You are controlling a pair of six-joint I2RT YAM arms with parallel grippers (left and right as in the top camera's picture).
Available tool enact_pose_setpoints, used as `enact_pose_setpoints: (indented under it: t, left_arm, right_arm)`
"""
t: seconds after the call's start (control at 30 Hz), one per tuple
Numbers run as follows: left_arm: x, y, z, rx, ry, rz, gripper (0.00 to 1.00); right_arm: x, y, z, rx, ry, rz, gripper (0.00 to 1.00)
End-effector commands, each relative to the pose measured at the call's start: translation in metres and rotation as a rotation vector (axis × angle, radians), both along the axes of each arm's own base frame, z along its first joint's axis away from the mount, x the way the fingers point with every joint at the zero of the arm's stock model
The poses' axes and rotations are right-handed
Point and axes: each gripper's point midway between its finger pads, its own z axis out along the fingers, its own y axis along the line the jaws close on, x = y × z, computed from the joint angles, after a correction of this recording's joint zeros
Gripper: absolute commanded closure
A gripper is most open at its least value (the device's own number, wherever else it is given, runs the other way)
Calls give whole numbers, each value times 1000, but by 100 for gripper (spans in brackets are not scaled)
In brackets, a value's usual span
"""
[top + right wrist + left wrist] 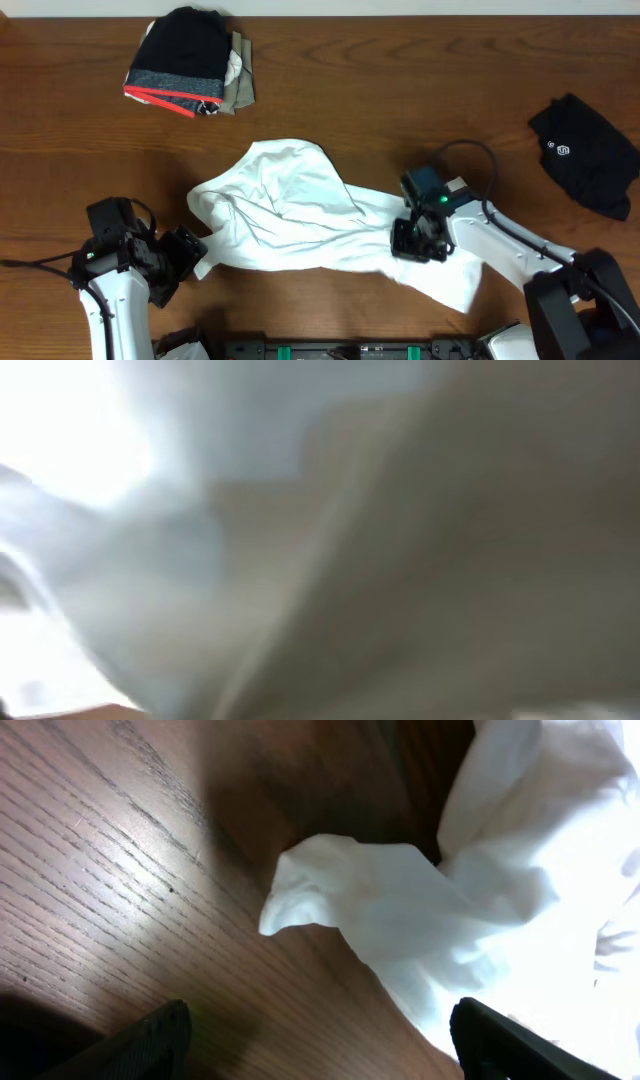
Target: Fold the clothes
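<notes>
The crumpled white shirt [290, 215] lies mid-frame on the bench [400, 100], the left hand [320, 1058] spread wide and empty beside its lower-left corner, the right hand [418, 240] buried in its right side with a grip I cannot tell, so I judge this the flattening step, next needing that corner pinched and drawn outward.

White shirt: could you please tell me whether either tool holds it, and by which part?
The left tool is open, holding nothing. The right tool sits on the right side of the white shirt; whether it grips cannot be told.
</notes>
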Motion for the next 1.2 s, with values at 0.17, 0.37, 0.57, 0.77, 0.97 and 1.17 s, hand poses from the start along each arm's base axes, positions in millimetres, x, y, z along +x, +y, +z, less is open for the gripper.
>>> enact_pose_setpoints:
  t: [0.17, 0.37, 0.57, 0.77, 0.97, 1.17]
  left_arm:
    - [7, -5, 9, -26, -45, -40, 15]
    - [8, -7, 10, -37, -51, -48, 15]
    - [10, -17, 12, -73, -74, -96, 15]
    - [4, -37, 20, -79, -91, -185, 15]
    - [-25, -48, 26, -69, -33, -164, 15]
    - [-42, -56, 24, -85, 13, -175, 15]
  right_arm:
    - [54, -33, -27, -54, -80, -9, 89]
    - [121, -44, 14, -32, -206, -40, 83]
    - [176, -51, 79, -22, -330, -21, 71]
    - [179, -55, 148, -55, -320, 35, 1]
    - [160, -74, 176, -130, -248, -9, 1]
    - [137, -111, 172, -246, -143, -76, 1]
